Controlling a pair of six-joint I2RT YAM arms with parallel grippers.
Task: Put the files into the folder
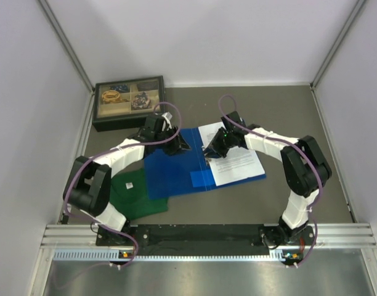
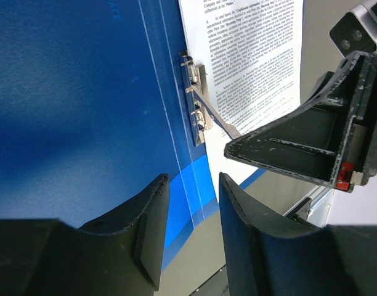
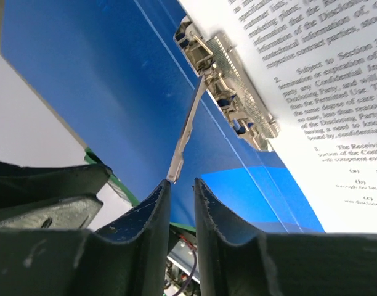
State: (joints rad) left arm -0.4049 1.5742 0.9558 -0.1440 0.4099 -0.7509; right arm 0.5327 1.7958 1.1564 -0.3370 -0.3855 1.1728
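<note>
The blue folder [image 1: 173,166] lies open on the table, with the files [image 1: 235,161] lying on its right half. In the left wrist view the folder [image 2: 84,111], the files [image 2: 250,55] and the metal clip [image 2: 196,105] show, with the clip's lever [image 2: 216,120] raised. My left gripper [image 2: 191,182] is open and empty above the folder's left half [image 1: 176,145]. My right gripper [image 3: 182,184] is slightly open just below the lever [image 3: 188,129], and the lever's tip touches its left fingertip. It hovers at the folder's spine [image 1: 210,151]. The clip [image 3: 228,86] sits at the files' edge [image 3: 324,74].
A green folded cloth [image 1: 136,194] lies under the folder's near left corner. A black box [image 1: 128,102] with compartments stands at the back left. White walls close the table on three sides. The two grippers are close together over the folder.
</note>
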